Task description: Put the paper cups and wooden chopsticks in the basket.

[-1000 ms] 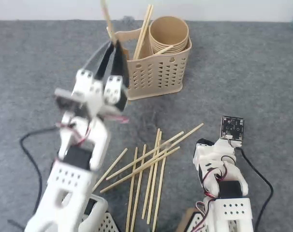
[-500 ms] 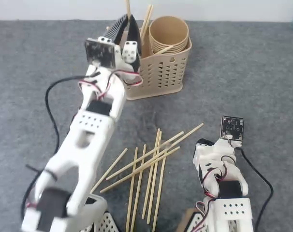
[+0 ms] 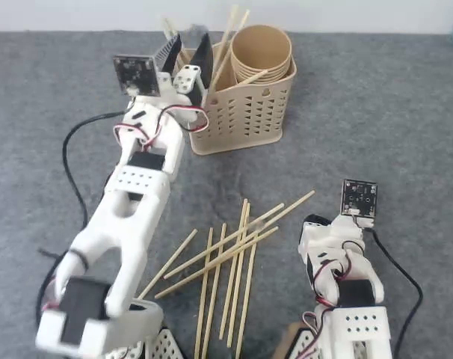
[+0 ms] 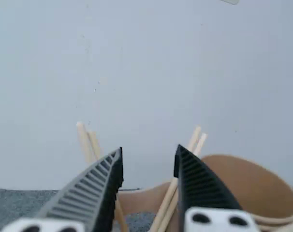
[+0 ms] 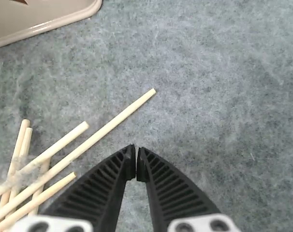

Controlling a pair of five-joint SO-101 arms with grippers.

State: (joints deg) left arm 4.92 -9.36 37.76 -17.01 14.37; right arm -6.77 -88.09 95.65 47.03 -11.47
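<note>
Beige plastic basket [image 3: 249, 112] sits at upper centre of the high view on the grey desk [image 3: 406, 112]. Nested paper cups [image 3: 262, 48] fill its right side, and standing chopsticks [image 3: 228, 34] lean in the part left of the cups. The left arm [image 3: 137, 194] stretches up from lower left, and its jaws are over the basket's left end. About nine loose chopsticks [image 3: 226, 262] lie fanned on the desk at lower centre. The right arm [image 3: 339, 269] is folded at lower right, beside that pile.

From the left wrist, the jaws stand apart with nothing between them. Past them the standing chopsticks [image 4: 192, 145] and the cup rim [image 4: 253, 179] rise against a pale wall.

From the right wrist, the jaws are together, tips touching, holding nothing just above the desk. Loose chopsticks [image 5: 88, 145] lie just beside the tips, and a basket corner [image 5: 45, 19] is well apart.

The step in hand looks like a drop-off into the basket, with the cups' part done. The next move probably calls for the left jaws to lift clear without snagging the upright sticks. Then they must go to the pile and pinch one outer stick crosswise.
</note>
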